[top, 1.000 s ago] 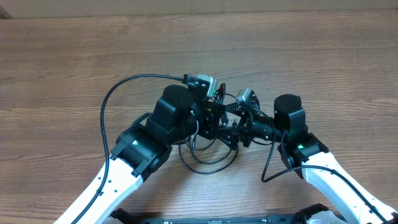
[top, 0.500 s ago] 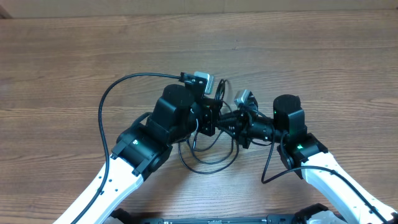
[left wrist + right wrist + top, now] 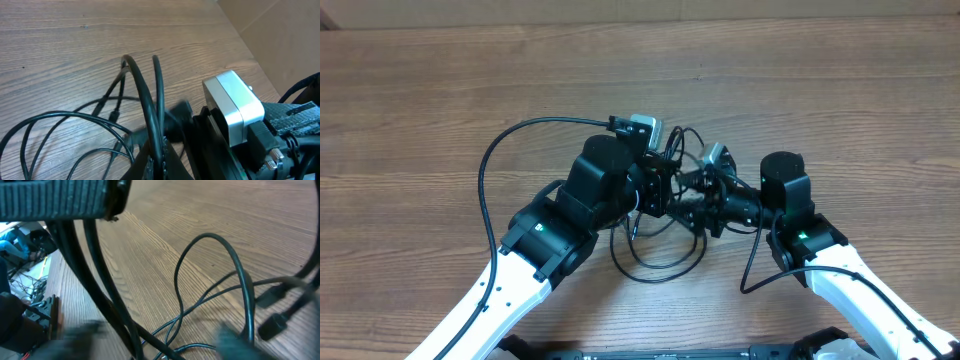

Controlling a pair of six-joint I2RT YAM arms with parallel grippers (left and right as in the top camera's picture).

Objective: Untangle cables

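The cables (image 3: 655, 262) are thin black cords tangled on the wood table beneath the two grippers, with one loop lying toward me. My left gripper (image 3: 658, 192) is shut on one cable (image 3: 150, 105), which rises from between its fingers (image 3: 157, 157) and arches over. In the left wrist view, more cable loops (image 3: 55, 120) and a small plug (image 3: 177, 112) lie on the table. My right gripper (image 3: 693, 202) faces the left one, almost touching it. Its blurred fingertips (image 3: 235, 337) stand wide apart, open, with several cable strands (image 3: 200, 300) running between them (image 3: 155, 340).
The right wrist's silver camera box (image 3: 234, 107) sits close beside the left gripper. A thicker black arm cable (image 3: 495, 165) arcs out to the left of the left arm. Bare wood table (image 3: 840, 100) lies all around, its far edge (image 3: 640, 22) at the top.
The right gripper has stayed where it was. A cable loop now stands up behind the grippers, between the two wrist cameras. The left gripper keeps its hold.
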